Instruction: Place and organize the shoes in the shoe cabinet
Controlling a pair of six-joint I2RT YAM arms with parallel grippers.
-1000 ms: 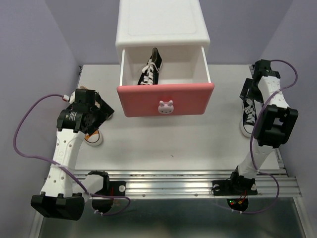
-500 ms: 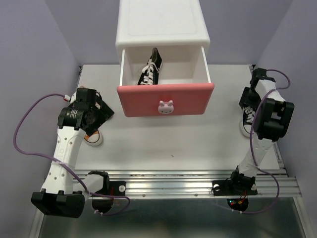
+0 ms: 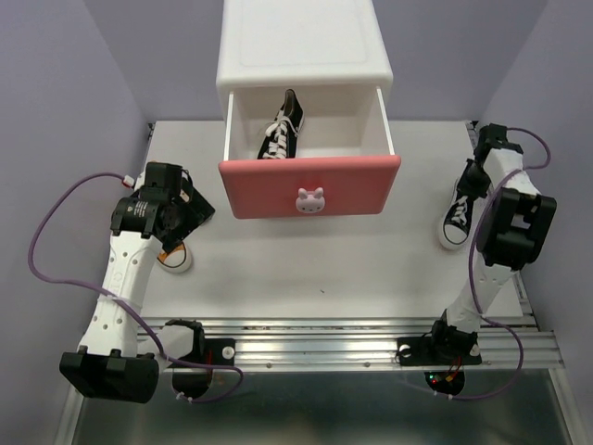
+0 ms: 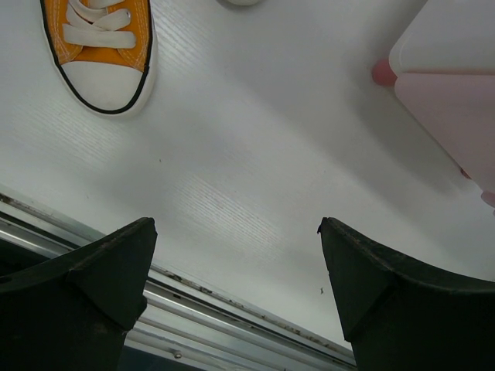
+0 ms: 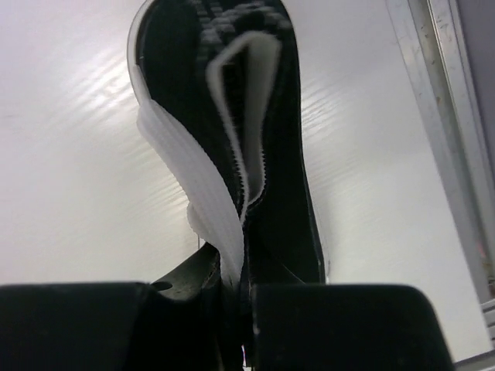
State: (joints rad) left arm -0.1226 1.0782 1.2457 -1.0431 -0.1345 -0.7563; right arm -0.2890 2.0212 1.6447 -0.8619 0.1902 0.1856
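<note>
A black shoe (image 3: 455, 219) hangs tilted at the right side of the table, toe down, with my right gripper (image 3: 473, 182) shut on its heel collar. In the right wrist view the pinched black shoe (image 5: 282, 147) stretches away from the right gripper (image 5: 240, 297). Another black shoe (image 3: 283, 130) lies in the open upper drawer (image 3: 310, 185) of the shoe cabinet (image 3: 301, 42). An orange shoe (image 3: 173, 259) peeks out under my left arm; its white toe and the orange shoe (image 4: 97, 42) show top left in the left wrist view. My left gripper (image 3: 191, 213) (image 4: 236, 267) hovers open and empty above the table.
The drawer's pink corner (image 4: 452, 108) shows at the right of the left wrist view. A metal rail (image 3: 324, 345) runs along the table's near edge, another rail (image 5: 445, 116) along its right edge. Purple walls close in both sides.
My right gripper has shut on the black shoe's heel, and the shoe has tipped and shifted slightly left. The left arm has edged a little.
</note>
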